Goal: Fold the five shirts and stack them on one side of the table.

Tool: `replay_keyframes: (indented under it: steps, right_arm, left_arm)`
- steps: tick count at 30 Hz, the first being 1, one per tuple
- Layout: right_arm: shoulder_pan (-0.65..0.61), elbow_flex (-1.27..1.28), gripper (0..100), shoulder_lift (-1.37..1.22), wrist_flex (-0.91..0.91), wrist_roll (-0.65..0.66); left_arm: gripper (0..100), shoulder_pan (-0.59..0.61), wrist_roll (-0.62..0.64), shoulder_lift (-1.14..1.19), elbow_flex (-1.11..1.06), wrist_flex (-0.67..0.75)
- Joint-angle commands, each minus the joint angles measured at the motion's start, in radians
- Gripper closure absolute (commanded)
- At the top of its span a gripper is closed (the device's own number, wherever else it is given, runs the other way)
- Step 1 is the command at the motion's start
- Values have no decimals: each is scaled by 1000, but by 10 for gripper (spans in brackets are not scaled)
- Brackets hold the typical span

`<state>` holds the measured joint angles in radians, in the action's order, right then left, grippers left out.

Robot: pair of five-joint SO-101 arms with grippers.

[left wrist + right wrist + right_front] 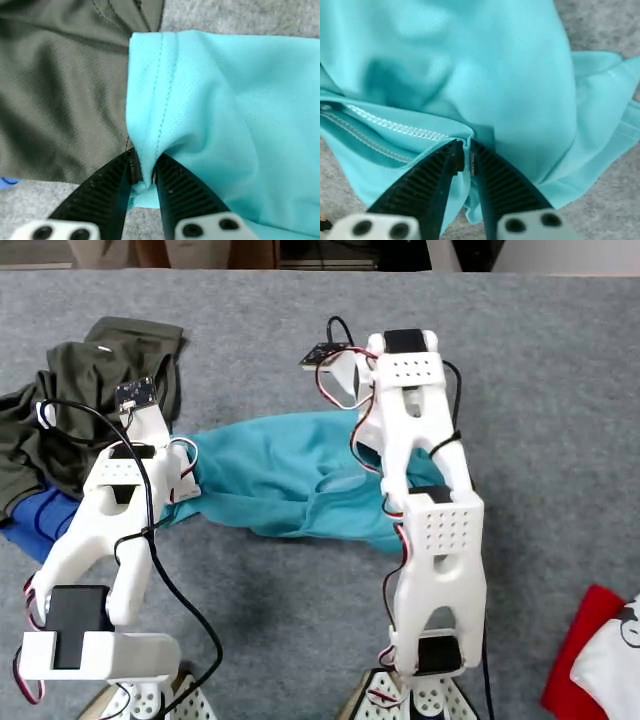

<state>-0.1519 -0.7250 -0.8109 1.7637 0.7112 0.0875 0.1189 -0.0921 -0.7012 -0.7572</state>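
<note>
Teal shirt (290, 475) stretched on grey table (560, 390); left fingers (102, 192) nip hem fold, right fingers (422, 187) nip seam, perhaps collar.

Crumpled teal shirt (290, 475) lies stretched out, unfolded; olive shirt (90, 390) and blue shirt (40, 515) heaped beside one end, red shirt (580, 650) and white shirt (615, 670) well apart beyond the other.

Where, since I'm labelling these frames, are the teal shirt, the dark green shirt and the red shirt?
teal shirt (270, 465): high view, on its spread-out middle.
dark green shirt (75, 380): high view, on its crumpled upper part.
red shirt (583, 640): high view, on its red edge.
</note>
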Motion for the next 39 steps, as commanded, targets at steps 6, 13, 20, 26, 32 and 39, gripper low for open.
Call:
replay_keyframes:
  steps: [6, 13, 20, 26, 32, 39]
  right_arm:
    - [42, 1, 994, 25, 18, 3]
    - [38, 5, 994, 156, 21, -57]
    - [42, 7, 994, 257, 21, -129]
    - [73, 7, 994, 374, 23, -160]
    - [170, 7, 994, 444, 20, -160]
    - [298, -56, 994, 453, 15, -158]
  left_arm:
    - [982, -6, -6, -2, 2, 9]
    - [982, 0, -5, -2, 8, 9]
    - [982, 3, 0, -13, 18, -2]
    - [867, -3, 2, -12, 232, -281]
    - [701, 3, 3, -12, 448, -554]
    - [698, 26, 3, -13, 641, -773]
